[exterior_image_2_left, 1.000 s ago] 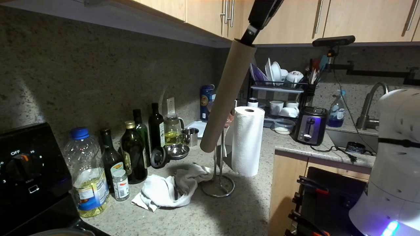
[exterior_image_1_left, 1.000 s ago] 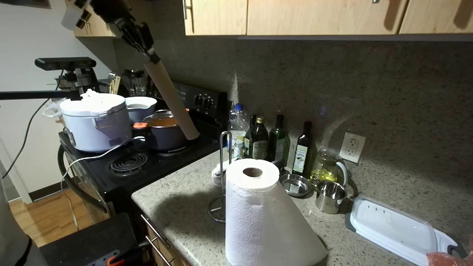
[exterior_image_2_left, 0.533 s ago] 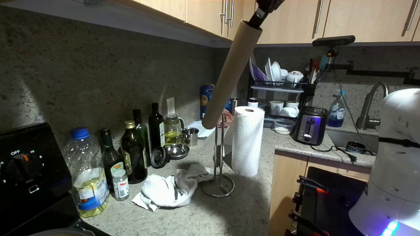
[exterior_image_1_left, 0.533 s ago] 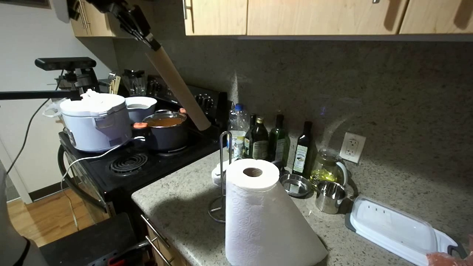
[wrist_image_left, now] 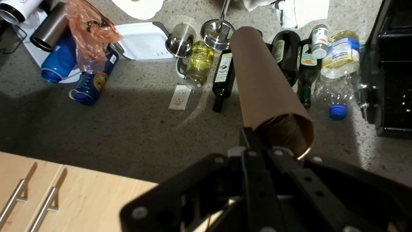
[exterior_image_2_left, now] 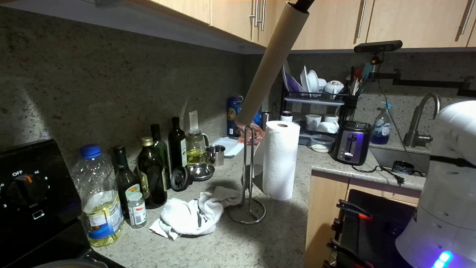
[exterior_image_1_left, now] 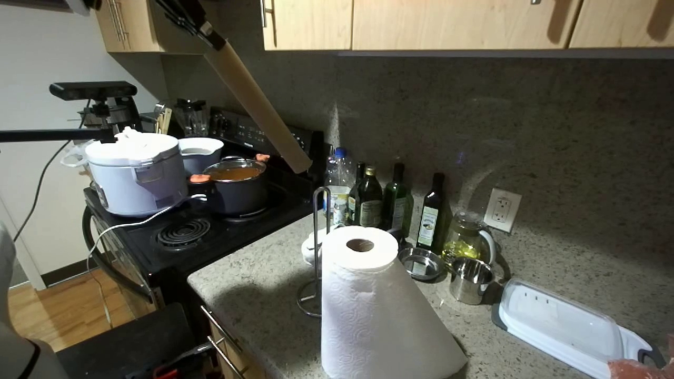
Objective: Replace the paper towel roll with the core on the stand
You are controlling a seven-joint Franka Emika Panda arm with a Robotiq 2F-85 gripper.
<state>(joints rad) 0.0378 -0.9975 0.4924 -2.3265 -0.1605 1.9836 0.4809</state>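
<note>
Over the last second the slim brown cardboard core has gone up: in an exterior view its lower end, which was covering the upper part of the thin metal wire stand, now appears just at its top loop. The black two-finger gripper is pinching the tube wall at the upper rim; one finger seems to be inside the opening. The core hangs in the air, tilted, in the upper middle of that frame. The rod is bare, and the thick white paper towel roll stands upright near it, right of centre. In my judgement, the core has now almost enough height to pass over the rod, but it should still be turned upright and centred before it is lowered.
</note>
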